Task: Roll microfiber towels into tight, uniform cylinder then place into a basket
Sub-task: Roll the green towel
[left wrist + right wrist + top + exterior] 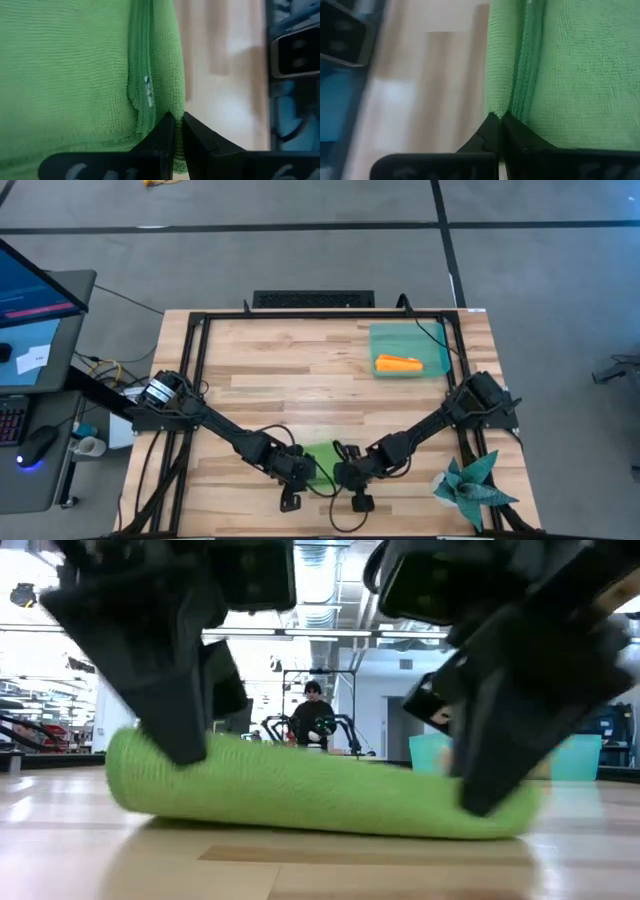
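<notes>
From above both arms cover most of the green towel [322, 460] at 6 o'clock, the low view crops both grippers at 12 o'clock, the distant person [312, 712] is blurred, and the basket [585, 755] sits partly behind an arm.

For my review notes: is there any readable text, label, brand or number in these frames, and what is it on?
Nothing can be read.
Green towel: small white tag at its hem, marks too blurred.
Left gripper: pale marks on its body, illegible.
Monitor beside the table: screen content too small.
</notes>
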You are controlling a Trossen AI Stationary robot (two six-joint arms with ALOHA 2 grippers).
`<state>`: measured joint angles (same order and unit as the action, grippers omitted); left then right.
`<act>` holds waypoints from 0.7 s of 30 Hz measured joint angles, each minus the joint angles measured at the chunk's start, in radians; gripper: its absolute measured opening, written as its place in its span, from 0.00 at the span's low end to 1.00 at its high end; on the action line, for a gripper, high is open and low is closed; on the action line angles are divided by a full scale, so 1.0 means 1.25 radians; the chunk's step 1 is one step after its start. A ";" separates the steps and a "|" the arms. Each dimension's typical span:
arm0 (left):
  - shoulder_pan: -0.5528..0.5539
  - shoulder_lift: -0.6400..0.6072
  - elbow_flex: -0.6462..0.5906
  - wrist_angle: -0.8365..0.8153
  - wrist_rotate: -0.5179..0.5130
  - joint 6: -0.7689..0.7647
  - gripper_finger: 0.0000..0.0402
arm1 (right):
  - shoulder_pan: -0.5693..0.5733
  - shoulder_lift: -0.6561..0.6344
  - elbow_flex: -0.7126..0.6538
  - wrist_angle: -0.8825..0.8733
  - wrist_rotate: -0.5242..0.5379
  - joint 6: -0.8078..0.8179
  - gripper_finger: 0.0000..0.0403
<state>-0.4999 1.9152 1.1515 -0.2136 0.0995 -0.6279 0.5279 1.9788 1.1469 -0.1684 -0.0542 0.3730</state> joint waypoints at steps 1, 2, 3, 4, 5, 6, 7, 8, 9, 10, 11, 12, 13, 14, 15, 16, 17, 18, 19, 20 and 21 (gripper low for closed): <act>0.000 0.000 0.005 0.003 0.007 0.002 0.03 | 0.004 -0.004 0.000 -0.001 -0.019 0.020 0.05; -0.001 0.000 0.010 0.004 0.016 0.002 0.03 | 0.007 -0.008 0.000 -0.001 -0.037 0.039 0.04; -0.002 0.000 0.013 0.004 0.023 0.002 0.03 | 0.011 -0.013 0.000 0.000 -0.057 0.059 0.03; -0.003 0.000 0.015 0.005 0.029 0.001 0.03 | 0.014 -0.016 0.000 0.002 -0.073 0.080 0.02; -0.003 0.000 0.016 0.008 0.035 -0.005 0.03 | 0.016 -0.020 0.001 0.003 -0.092 0.103 0.02; -0.003 0.000 0.016 0.012 0.042 -0.013 0.03 | 0.018 -0.020 0.004 0.003 -0.112 0.124 0.02; -0.003 0.000 0.017 0.014 0.047 -0.019 0.03 | 0.018 -0.020 0.009 0.004 -0.132 0.137 0.02; -0.002 0.000 0.017 0.014 0.050 -0.027 0.03 | 0.018 -0.020 0.014 0.003 -0.148 0.142 0.03; -0.002 0.000 0.017 0.012 0.054 -0.033 0.03 | 0.016 -0.020 0.019 0.002 -0.156 0.142 0.04; -0.002 0.000 0.017 0.009 0.055 -0.041 0.03 | 0.012 -0.020 0.023 0.000 -0.158 0.142 0.05; -0.002 0.000 0.017 0.005 0.056 -0.050 0.03 | 0.006 -0.021 0.024 -0.002 -0.162 0.142 0.06; -0.002 0.000 0.017 0.001 0.056 -0.053 0.03 | -0.001 -0.021 0.024 -0.004 -0.165 0.139 0.07; -0.002 0.000 0.016 -0.002 0.057 -0.055 0.03 | -0.009 -0.020 0.024 -0.007 -0.169 0.134 0.07; -0.002 0.000 0.015 -0.005 0.057 -0.056 0.03 | -0.018 -0.020 0.024 -0.009 -0.171 0.127 0.07; -0.003 0.000 0.015 -0.009 0.058 -0.057 0.03 | -0.026 -0.021 0.024 -0.011 -0.175 0.125 0.06; -0.003 0.000 0.015 -0.010 0.059 -0.058 0.03 | -0.035 -0.021 0.024 -0.013 -0.178 0.125 0.05; -0.003 0.000 0.015 -0.010 0.060 -0.058 0.03 | -0.043 -0.021 0.024 -0.016 -0.179 0.125 0.04; -0.003 0.000 0.015 -0.010 0.061 -0.058 0.03 | -0.051 -0.020 0.024 -0.020 -0.179 0.130 0.03; -0.003 0.000 0.015 -0.011 0.062 -0.058 0.03 | -0.058 -0.020 0.024 -0.023 -0.176 0.141 0.02; -0.003 0.000 0.015 -0.011 0.062 -0.058 0.03 | -0.064 -0.020 0.024 -0.026 -0.170 0.151 0.02; -0.003 0.000 0.015 -0.013 0.062 -0.058 0.03 | -0.070 -0.020 0.024 -0.029 -0.164 0.160 0.02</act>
<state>-0.5034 1.9148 1.1698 -0.2295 0.1772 -0.7006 0.4409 1.9533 1.1767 -0.2040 -0.2587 0.5726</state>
